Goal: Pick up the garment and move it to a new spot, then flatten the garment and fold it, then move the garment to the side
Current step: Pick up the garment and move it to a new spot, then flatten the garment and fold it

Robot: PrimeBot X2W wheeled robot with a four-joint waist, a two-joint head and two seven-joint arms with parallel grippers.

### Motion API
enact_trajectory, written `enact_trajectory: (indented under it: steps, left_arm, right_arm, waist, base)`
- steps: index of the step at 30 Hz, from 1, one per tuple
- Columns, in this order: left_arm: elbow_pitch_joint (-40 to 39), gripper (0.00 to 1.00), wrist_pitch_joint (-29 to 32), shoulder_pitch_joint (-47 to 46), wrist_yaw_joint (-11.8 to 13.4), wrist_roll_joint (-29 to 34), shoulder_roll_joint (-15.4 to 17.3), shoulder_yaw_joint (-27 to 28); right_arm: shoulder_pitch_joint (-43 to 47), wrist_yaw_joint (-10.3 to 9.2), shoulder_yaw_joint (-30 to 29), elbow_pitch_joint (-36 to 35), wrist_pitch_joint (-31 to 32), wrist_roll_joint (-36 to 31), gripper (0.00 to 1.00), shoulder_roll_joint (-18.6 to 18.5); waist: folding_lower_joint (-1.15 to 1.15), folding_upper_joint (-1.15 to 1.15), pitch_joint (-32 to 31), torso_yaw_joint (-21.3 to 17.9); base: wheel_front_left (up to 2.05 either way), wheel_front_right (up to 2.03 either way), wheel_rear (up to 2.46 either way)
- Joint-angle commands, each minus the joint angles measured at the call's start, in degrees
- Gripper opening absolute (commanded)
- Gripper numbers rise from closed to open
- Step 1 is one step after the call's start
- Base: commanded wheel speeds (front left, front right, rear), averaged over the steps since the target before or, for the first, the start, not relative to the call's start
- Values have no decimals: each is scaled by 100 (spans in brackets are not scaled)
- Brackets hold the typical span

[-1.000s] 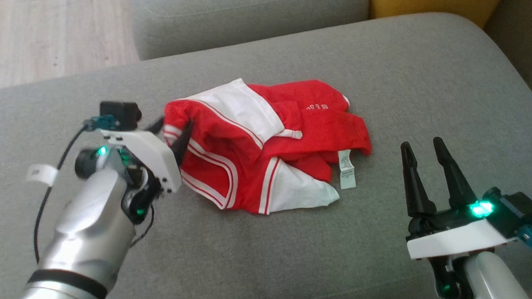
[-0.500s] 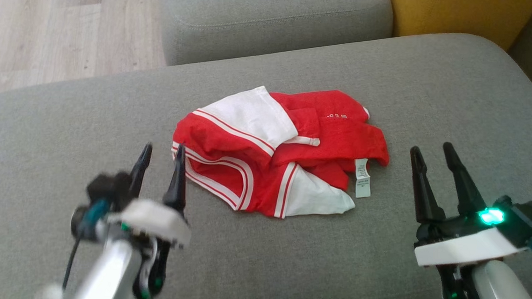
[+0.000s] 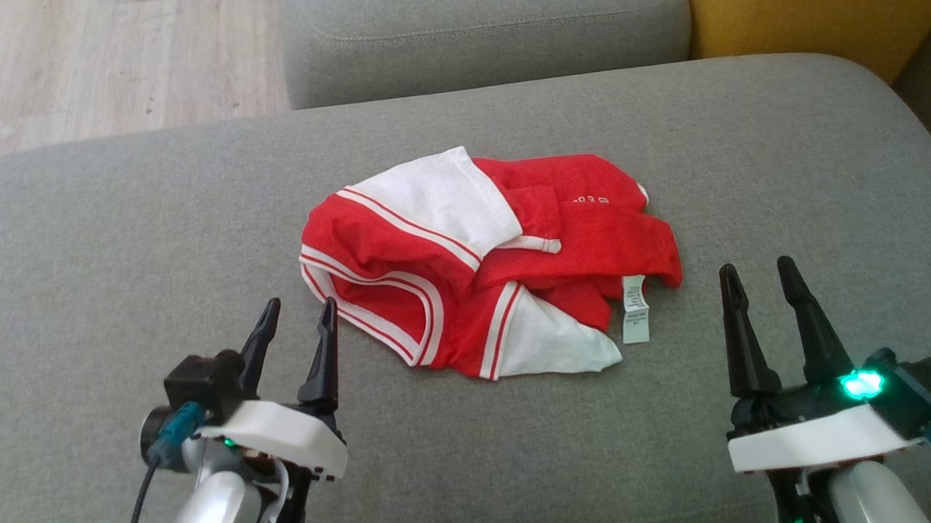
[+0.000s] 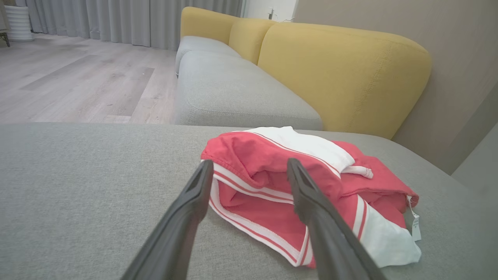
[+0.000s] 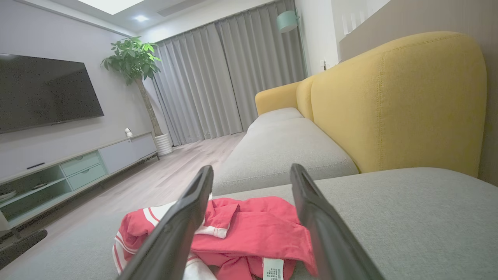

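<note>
- On the grey seat cushion [image 3: 125, 242], the garment [image 3: 481, 262] lay crumpled in a heap near the middle. It was red, with white panels and red-and-white striped trim.
- Its white care label [image 3: 636, 310] stuck out at the heap's right edge and lay flat on the cushion.
- At the lower left of the head view, the left gripper [image 3: 301, 302] stood with its two dark fingers spread wide and no cloth between them.
- Its fingertips pointed at the striped hem on the garment's near left side and stopped just short of it, not touching.
- From the left wrist view, that hem gaped open beyond the two fingers, which had no hold on the fabric.
- At the lower right, the right gripper [image 3: 756, 265] was likewise fully spread and held nothing.
- It sat to the right of the care label, apart from the cloth, with its fingers pointing up the view.
- From the right wrist view, the garment showed low between that gripper's fingers, with the label at the bottom edge.
- Beyond the heap were a second grey cushion [image 3: 481, 37], a yellow backrest [image 3: 791, 21] and a pale wood floor [image 3: 93, 55].
- Farther off, the right wrist view took in a wall-mounted television [image 5: 42, 93], a potted plant [image 5: 134, 58] and grey curtains [image 5: 210, 85].
</note>
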Motion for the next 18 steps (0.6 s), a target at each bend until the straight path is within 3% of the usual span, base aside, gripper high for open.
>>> enact_trajectory:
  steps: [1,13,18]
  left_arm:
    - [-163,100,-69,-253,-26,59,-4,244]
    - [72,100,-49,-333,-238,89,-109,347]
    - [493,100,721,-1041,-549,9,-24,151]
  right_arm:
    - [-103,44,117,-152,-61,-7,100,-101]
    - [-131,44,89,-60,-61,9,100,-78]
    - [-170,44,45,-43,-61,9,100,-43]
  waist:
    - [0,0,2,-8]
    - [0,0,12,10]
    - [0,0,37,43]
  base:
    - [0,0,0]
    - [0,0,0]
    - [0,0,0]
